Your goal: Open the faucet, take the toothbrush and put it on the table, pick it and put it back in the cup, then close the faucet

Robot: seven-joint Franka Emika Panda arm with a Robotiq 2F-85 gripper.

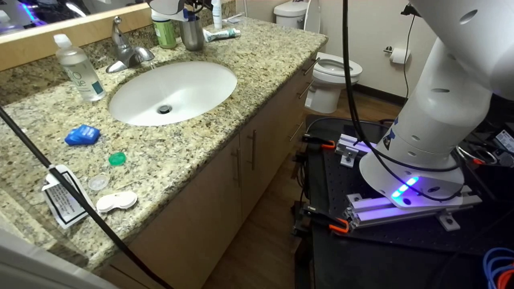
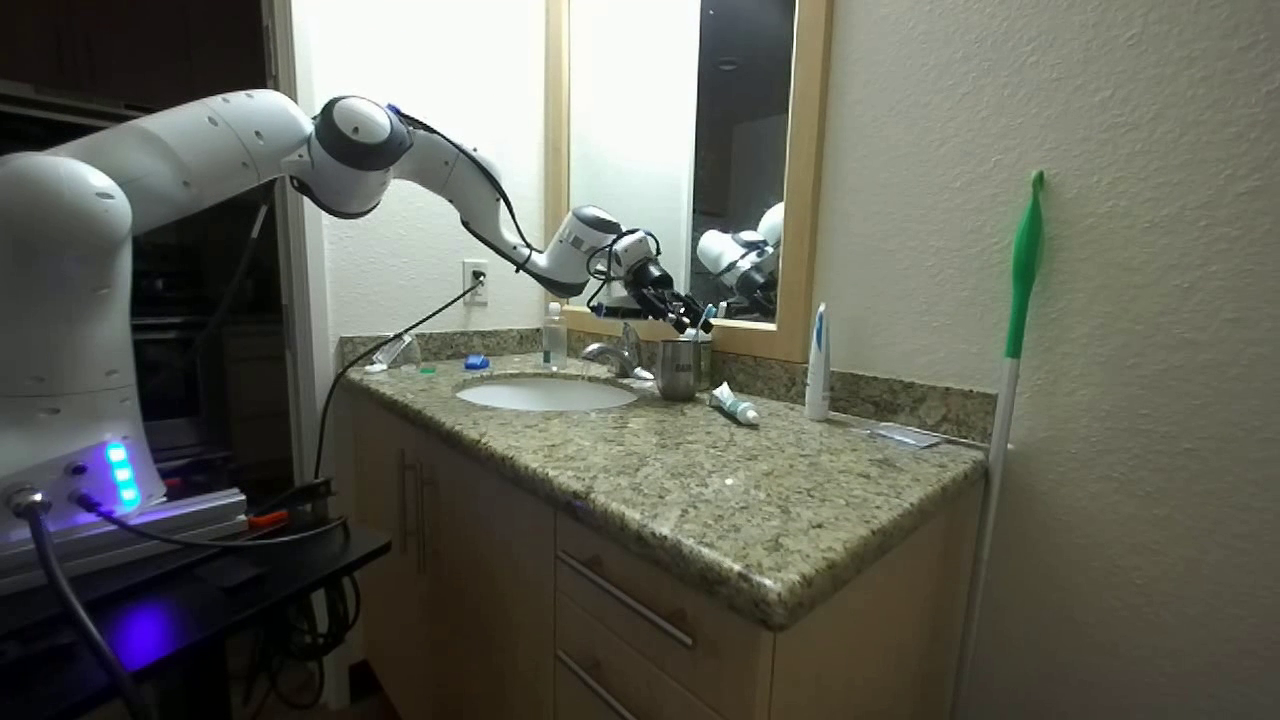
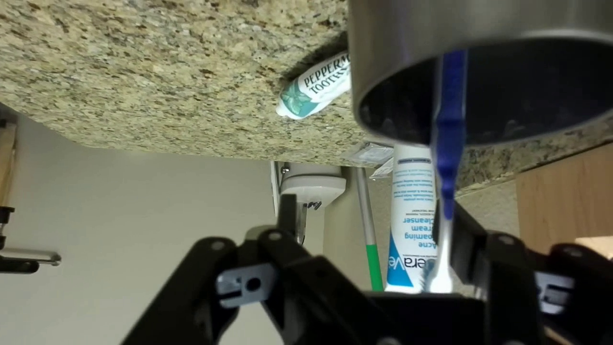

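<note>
The grey metal cup [image 1: 192, 35] stands upright on the granite table [image 1: 277, 52], right of the sink; it also shows in an exterior view [image 2: 677, 372] and at the top right of the wrist view [image 3: 400, 43]. A blue toothbrush [image 3: 449, 139] with a white neck and head stands in the cup, its head out of the rim. My gripper [image 3: 368, 211] is open around the toothbrush's upper part, which lies close to the right finger in the wrist view. In an exterior view the gripper [image 2: 692, 312] is just above the cup. The chrome faucet [image 1: 127, 53] has its lever raised; a thin trickle shows under its spout.
A green bottle [image 1: 164, 34] stands right beside the cup. A toothpaste tube [image 1: 223, 35] lies near it, and a white cleanser tube [image 2: 818, 365] stands farther along. A clear bottle [image 1: 80, 70] and a blue container [image 1: 82, 135] are left of the sink [image 1: 213, 86]. A mirror [image 2: 680, 130] is behind.
</note>
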